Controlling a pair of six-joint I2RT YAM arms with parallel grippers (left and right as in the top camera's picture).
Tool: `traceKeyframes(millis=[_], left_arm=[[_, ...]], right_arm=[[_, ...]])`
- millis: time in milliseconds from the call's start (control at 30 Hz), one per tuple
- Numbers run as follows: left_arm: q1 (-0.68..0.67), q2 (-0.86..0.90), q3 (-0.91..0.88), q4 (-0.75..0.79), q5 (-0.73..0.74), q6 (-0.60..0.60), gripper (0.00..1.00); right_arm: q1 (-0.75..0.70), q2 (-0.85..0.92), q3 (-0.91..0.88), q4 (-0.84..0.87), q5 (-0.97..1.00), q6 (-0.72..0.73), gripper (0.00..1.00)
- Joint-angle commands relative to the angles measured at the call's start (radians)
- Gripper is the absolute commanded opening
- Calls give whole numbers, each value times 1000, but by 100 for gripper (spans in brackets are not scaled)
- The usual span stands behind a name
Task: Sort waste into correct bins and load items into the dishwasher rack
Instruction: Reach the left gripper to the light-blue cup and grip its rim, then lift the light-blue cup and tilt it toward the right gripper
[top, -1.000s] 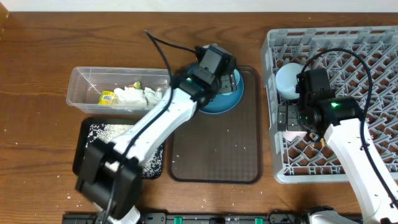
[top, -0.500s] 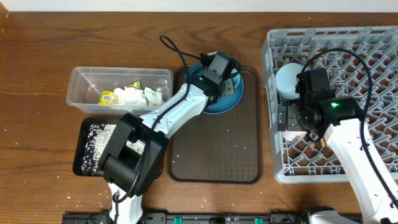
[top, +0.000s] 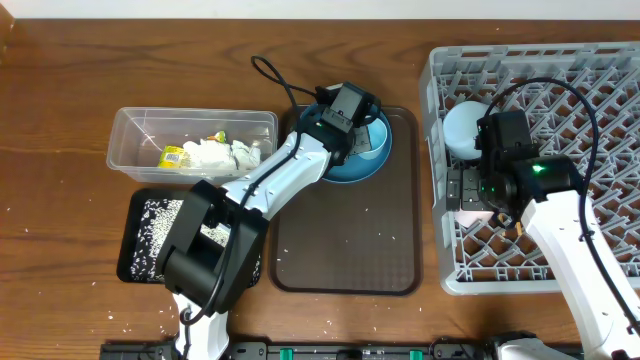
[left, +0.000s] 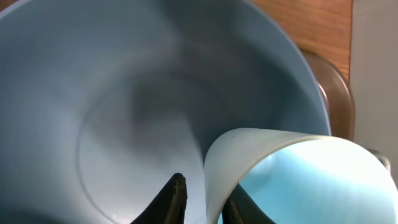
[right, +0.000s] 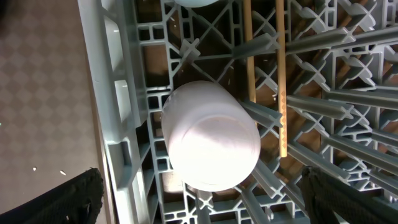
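Observation:
The light blue cup (left: 292, 180) stands on the dark blue plate (left: 124, 99) (top: 350, 168), which lies on the brown serving tray. My left gripper (left: 208, 194) (top: 362, 128) is shut on the cup's rim, one finger (left: 174, 199) outside the wall and the other inside. My right gripper (right: 211, 202) (top: 470, 195) hangs open over the dishwasher rack (top: 600, 100), straight above the white cup (right: 211, 137) that lies between the pegs. The wooden chopsticks (right: 280, 74) lie in the rack beside that cup. The white bowl (top: 462, 128) sits in the rack too.
The clear tub (top: 130, 125) at the left holds the snack wrapper (top: 173, 156) and the tissue (top: 222, 155). The black tray (top: 135, 205) below it holds rice (top: 160, 215). A few rice grains dot the brown serving tray (top: 350, 240).
The left arm swung its elbow down and settled over the plate, and its jaws narrowed onto the cup's rim. The right arm has not moved.

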Motion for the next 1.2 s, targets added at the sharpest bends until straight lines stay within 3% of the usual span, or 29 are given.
traceKeyframes(millis=[0,167,500,733,800,1033,1167], left_arm=[[4,2,-1,-11,-15,5,20],[6,-5,-1,-11,-12,5,6],[9,-181,-1,-79,-7,38,6],[9,-417,-1,-318,3,112,6],[12,-486,-1,-388,50,165,6],[88,-734,-1,-592,420,387,6],[105,-822,-1,-625,473,436,6]], right_arm=[[-17,2,3,0,2,5,99],[-17,2,3,0,2,5,99],[-17,2,3,0,2,5,99],[-17,2,3,0,2,5,99],[-17,2,3,0,2,5,99],[-17,2,3,0,2,5,99],[-17,2,3,0,2,5,99]])
